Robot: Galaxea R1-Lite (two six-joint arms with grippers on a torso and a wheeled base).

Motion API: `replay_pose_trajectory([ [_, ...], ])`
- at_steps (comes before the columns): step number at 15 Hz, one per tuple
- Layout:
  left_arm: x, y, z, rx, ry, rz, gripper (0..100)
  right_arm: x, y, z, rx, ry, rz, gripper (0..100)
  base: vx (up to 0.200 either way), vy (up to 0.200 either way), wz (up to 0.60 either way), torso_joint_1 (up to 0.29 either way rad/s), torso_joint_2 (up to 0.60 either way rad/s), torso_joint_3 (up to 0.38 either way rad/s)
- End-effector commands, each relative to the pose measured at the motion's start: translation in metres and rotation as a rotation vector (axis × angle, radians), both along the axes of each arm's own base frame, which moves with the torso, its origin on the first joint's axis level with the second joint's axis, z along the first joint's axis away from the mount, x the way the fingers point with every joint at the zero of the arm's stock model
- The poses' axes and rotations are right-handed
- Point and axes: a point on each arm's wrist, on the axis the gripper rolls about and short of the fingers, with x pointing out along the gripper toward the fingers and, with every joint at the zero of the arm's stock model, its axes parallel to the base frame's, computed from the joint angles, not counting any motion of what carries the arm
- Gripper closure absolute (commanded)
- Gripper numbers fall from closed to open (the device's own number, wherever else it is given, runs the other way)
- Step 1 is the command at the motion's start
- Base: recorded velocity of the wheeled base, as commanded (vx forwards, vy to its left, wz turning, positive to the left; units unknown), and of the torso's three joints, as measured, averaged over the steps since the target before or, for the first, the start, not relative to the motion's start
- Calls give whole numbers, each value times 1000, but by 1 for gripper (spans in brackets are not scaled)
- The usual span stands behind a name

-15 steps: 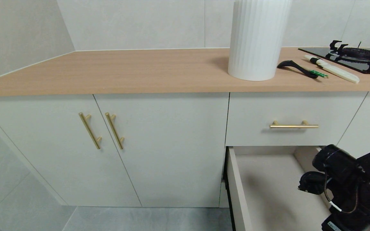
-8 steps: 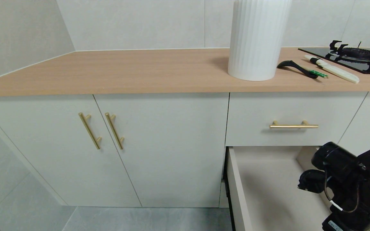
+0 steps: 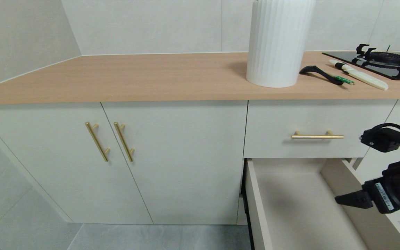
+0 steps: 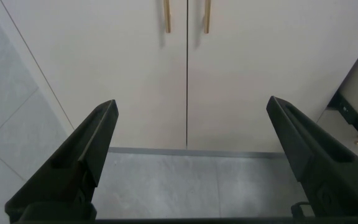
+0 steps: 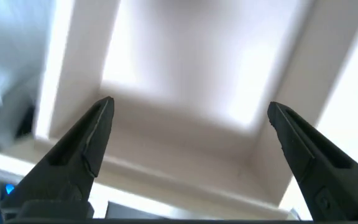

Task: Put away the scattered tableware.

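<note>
My right hand [image 5: 188, 115] hangs wide open, empty, over the open drawer [image 3: 290, 201]. Left hand [image 4: 191, 115] wide open, empty. Ladle [image 3: 321, 73] near desk's [image 3: 151, 76] front edge.

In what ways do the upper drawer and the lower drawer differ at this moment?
The upper drawer is shut; the lower drawer is pulled out. The upper drawer shows its front and gold handle; the lower drawer shows its inner floor and side walls. Both are pale and sit under the wooden counter.
</note>
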Motion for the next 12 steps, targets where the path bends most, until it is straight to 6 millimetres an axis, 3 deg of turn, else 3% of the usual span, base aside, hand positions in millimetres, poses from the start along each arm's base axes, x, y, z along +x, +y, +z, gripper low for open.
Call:
replay_pose_trajectory([
  [1, 0, 0, 0, 0, 0, 1, 0, -15, -10, 15, 20, -81, -24, 0, 0, 0, 0, 0, 0, 0],
  [6, 0, 0, 0, 0, 0, 1, 0, -16, -11, 14, 4, -85, -8, 0, 0, 0, 0, 41, -162, -173],
  [12, 0, 0, 0, 0, 0, 1, 0, -17, -12, 12, -5, -80, -9, 0, 0, 0, 0, 145, -489, -309],
])
